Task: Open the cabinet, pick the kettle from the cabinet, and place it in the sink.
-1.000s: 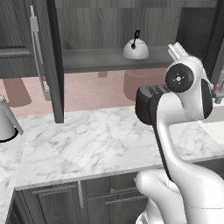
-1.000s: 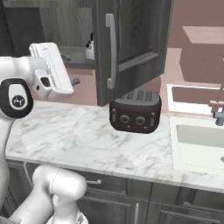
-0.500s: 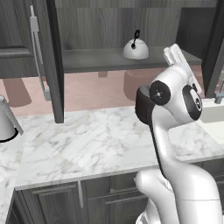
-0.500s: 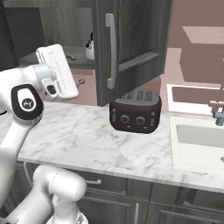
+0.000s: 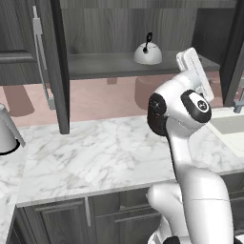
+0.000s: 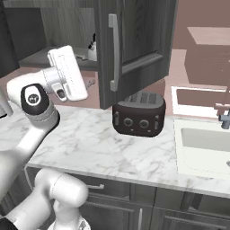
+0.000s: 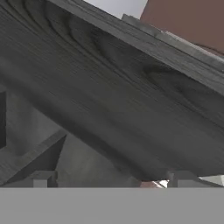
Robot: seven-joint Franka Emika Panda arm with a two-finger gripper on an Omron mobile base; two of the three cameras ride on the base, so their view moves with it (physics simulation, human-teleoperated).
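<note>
A: So, sweeping left to right in the left base view: conical silver vessel (image 5: 5, 136) parked at nine o'clock on the marble counter (image 5: 95, 152), out of the way. Then the cabinet (image 5: 59, 66) with its left door swung wide, handle (image 5: 40, 57) edge-on, which leaves the shelf exposed.

B: And on that shelf?

A: Kettle (image 5: 147, 53) at about one o'clock, upright, loop handle on top, sitting alone toward the shelf's right half. Probably placed near the front edge for an easy reach, though hard to say how deep.

B: Arm next?

A: Yes, hand (image 5: 195, 71) raised at two o'clock, just beside and below the kettle, not touching it. Tilted upward, presumably to clear the shelf lip before reaching in.

B: Jaws?

A: Spread wide, nothing between them. In the hand view, fingertips (image 7: 41, 178) at the bottom edge with dark wood grain of the cabinet ahead, no kettle in sight, so aim likely needs correcting.

B: Further right?

A: From the right base view: right door (image 6: 134, 49) open too, toaster (image 6: 138, 114) below it at centre, then the sink (image 6: 202, 146) at three o'clock with its faucet (image 6: 223, 117). Kept clear of the toaster, so the carry across should pass above it.
</note>
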